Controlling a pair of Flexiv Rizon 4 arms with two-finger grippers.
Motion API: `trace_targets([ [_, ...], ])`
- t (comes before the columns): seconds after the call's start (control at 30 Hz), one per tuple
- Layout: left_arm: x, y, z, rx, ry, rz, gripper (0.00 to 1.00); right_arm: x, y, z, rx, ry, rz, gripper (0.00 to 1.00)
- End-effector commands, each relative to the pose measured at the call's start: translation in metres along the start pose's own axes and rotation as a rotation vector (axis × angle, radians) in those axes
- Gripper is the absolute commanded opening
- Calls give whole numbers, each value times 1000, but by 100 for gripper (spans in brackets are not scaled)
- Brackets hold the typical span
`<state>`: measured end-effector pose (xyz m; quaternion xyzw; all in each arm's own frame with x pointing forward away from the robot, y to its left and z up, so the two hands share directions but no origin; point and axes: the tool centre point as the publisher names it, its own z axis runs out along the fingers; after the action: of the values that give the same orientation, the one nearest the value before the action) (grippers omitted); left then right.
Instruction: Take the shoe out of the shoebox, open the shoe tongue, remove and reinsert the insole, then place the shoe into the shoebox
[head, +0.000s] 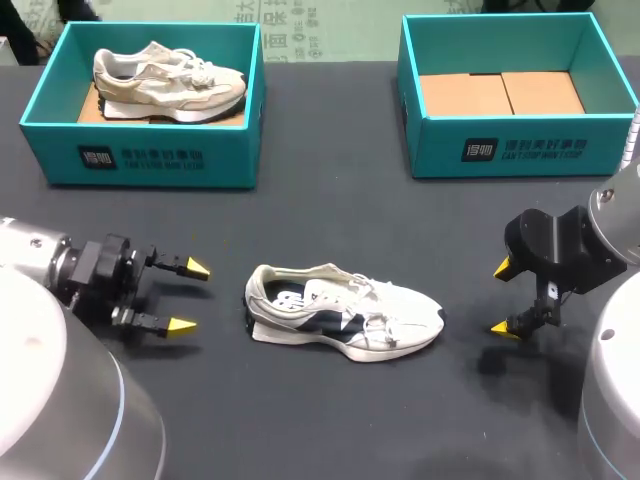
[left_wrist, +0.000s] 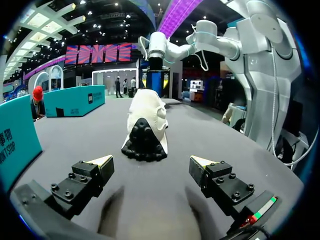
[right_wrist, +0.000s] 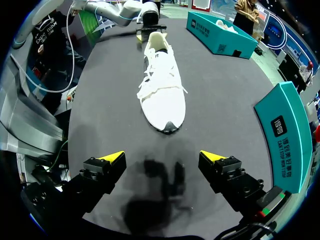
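Note:
A white and navy shoe (head: 342, 314) stands on its sole in the middle of the dark table, heel toward my left arm, toe toward my right. My left gripper (head: 189, 297) stands open a short way off the heel (left_wrist: 145, 142), nothing between its fingers. My right gripper (head: 503, 298) is open too, just past the toe (right_wrist: 166, 123). In the right wrist view the shoe (right_wrist: 160, 85) stretches away ahead of the gripper (right_wrist: 162, 158). The empty teal shoebox (head: 512, 92) with cardboard flooring sits at the back right.
A second teal box (head: 150, 158) at the back left holds a beige shoe (head: 168, 81). Bare dark tabletop lies between the boxes and the white shoe.

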<state>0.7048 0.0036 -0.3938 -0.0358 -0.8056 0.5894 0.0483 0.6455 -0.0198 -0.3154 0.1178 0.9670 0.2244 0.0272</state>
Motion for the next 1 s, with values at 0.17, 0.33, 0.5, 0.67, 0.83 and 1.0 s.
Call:
trace_targets([
  [0.17, -5, -2, 15, 1, -8, 4, 100, 2, 0, 0, 1, -3, 0, 100],
  [0.33, -12, 1, 24, -1, -10, 9, 100, 2, 0, 0, 1, -3, 0, 100],
  [0.5, -18, 2, 31, 2, -4, 4, 100, 2, 0, 0, 1, -3, 0, 100],
  [0.67, -24, 4, 42, 0, 4, -1, 100, 2, 0, 0, 1, -3, 0, 100],
  [0.83, -28, 5, 50, 8, 12, -10, 100, 2, 0, 0, 1, -3, 0, 100],
  [1.0, -29, 3, 58, 20, 19, -17, 100, 2, 0, 0, 1, -3, 0, 100],
])
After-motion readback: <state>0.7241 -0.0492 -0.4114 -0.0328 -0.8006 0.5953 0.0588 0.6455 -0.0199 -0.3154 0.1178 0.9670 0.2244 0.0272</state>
